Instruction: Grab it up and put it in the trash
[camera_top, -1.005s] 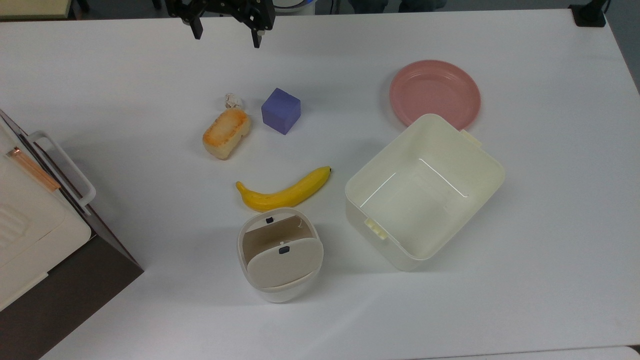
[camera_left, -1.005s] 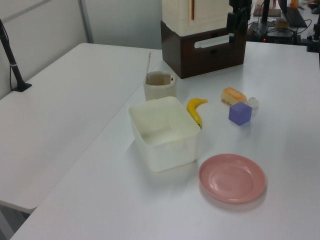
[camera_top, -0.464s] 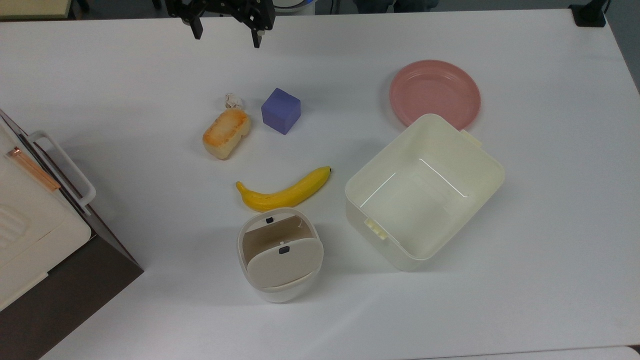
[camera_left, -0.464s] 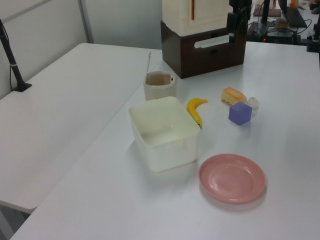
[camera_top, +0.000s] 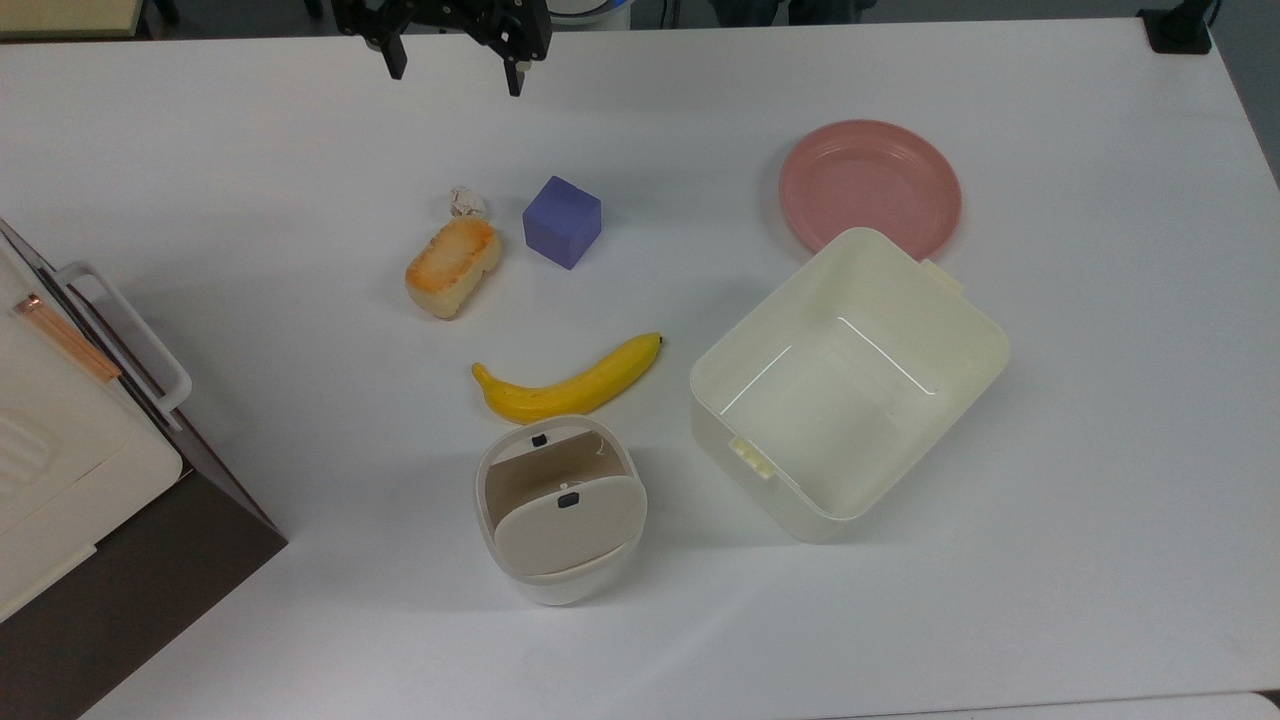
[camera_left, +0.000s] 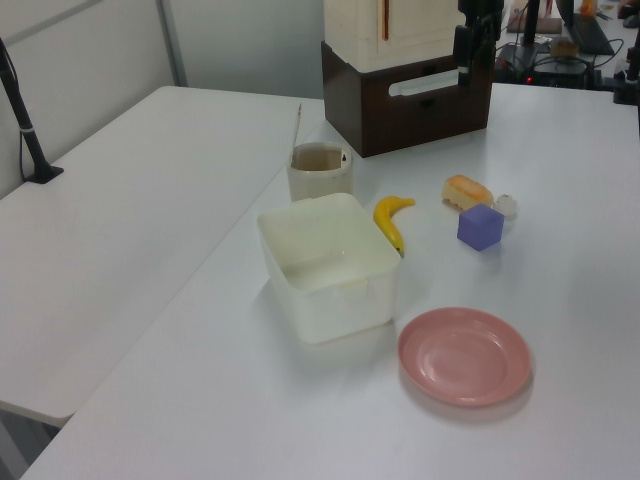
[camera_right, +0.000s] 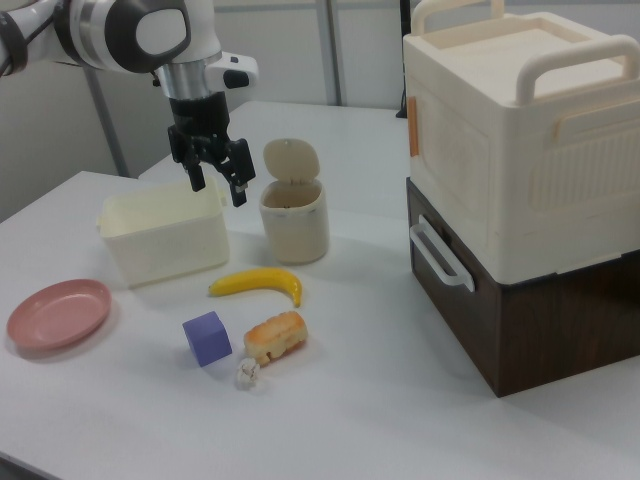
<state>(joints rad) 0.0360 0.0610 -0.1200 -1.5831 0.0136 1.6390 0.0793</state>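
A tiny crumpled whitish paper wad (camera_top: 465, 201) (camera_left: 506, 206) (camera_right: 247, 374) lies on the white table, touching the far end of the bread loaf and left of the purple cube in the top view. The trash (camera_top: 559, 510) (camera_left: 320, 170) (camera_right: 294, 202), a small white oval bin with a beige flap lid tilted open, stands below the banana in the top view. My gripper (camera_top: 456, 80) (camera_right: 218, 184) hangs open and empty high above the table, near the top view's upper edge, well apart from the wad.
Around the wad are a browned bread loaf (camera_top: 452, 266), a purple cube (camera_top: 562, 221) and a banana (camera_top: 567, 382). A cream rectangular tub (camera_top: 848, 383) and a pink plate (camera_top: 870, 186) sit to the top view's right. A large cream-and-brown box (camera_top: 70, 440) stands at its left edge.
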